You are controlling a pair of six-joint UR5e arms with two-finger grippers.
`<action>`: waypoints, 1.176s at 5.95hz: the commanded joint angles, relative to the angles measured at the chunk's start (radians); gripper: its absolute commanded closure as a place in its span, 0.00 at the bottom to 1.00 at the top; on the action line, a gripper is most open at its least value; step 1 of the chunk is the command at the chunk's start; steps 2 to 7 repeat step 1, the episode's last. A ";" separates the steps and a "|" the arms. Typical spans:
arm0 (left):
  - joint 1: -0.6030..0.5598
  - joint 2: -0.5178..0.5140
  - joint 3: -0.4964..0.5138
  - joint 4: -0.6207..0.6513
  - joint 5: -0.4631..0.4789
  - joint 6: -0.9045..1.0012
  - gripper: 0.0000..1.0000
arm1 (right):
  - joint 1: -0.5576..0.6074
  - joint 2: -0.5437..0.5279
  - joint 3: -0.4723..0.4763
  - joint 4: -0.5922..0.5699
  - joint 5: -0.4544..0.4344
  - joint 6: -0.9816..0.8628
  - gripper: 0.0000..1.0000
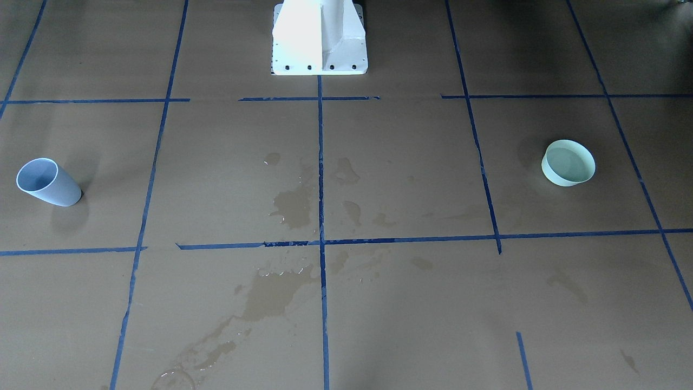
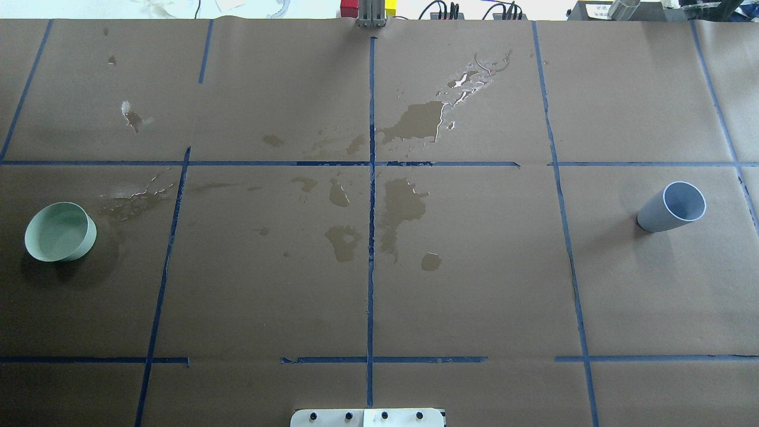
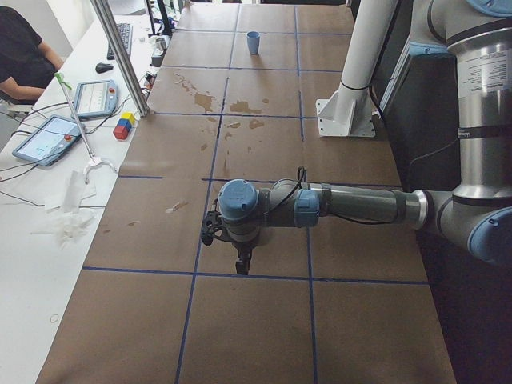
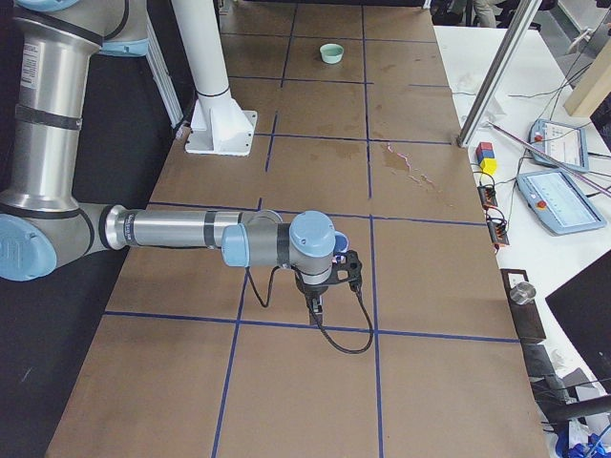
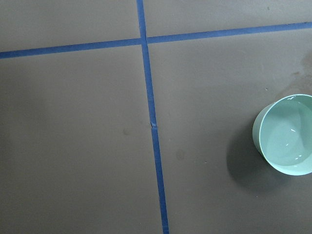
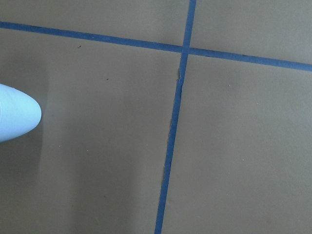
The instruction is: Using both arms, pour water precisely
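Observation:
A pale green bowl (image 1: 568,162) (image 2: 59,232) stands on the table's left side, and clear water (image 5: 288,139) glints inside it. On the right side stands a light blue cup (image 1: 47,182) (image 2: 673,207); what it holds cannot be told. The cup's edge (image 6: 17,117) shows in the right wrist view. My left arm (image 3: 352,206) reaches over the table's near end, its gripper (image 3: 242,264) pointing down; open or shut cannot be told. My right arm (image 4: 181,229) does the same at the other end, and its gripper (image 4: 316,305) cannot be judged either. Neither arm shows in the overhead or front views.
Dark wet stains (image 2: 403,204) (image 1: 292,208) spread over the brown paper around the middle. Blue tape lines (image 2: 370,237) mark a grid. The white pedestal (image 1: 319,43) stands at the robot's edge. A person (image 3: 24,56), tablets (image 3: 48,136) and a metal post (image 3: 120,56) are on the operators' side.

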 commanded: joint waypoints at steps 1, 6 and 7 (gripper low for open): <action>0.000 -0.002 0.000 -0.001 0.000 0.000 0.00 | -0.001 -0.001 0.003 0.001 0.007 0.000 0.00; 0.000 -0.002 0.000 -0.001 0.000 0.000 0.00 | -0.001 -0.001 0.003 0.001 0.007 0.000 0.00; 0.000 -0.002 0.000 -0.001 0.000 0.000 0.00 | -0.001 -0.001 0.003 0.001 0.007 0.000 0.00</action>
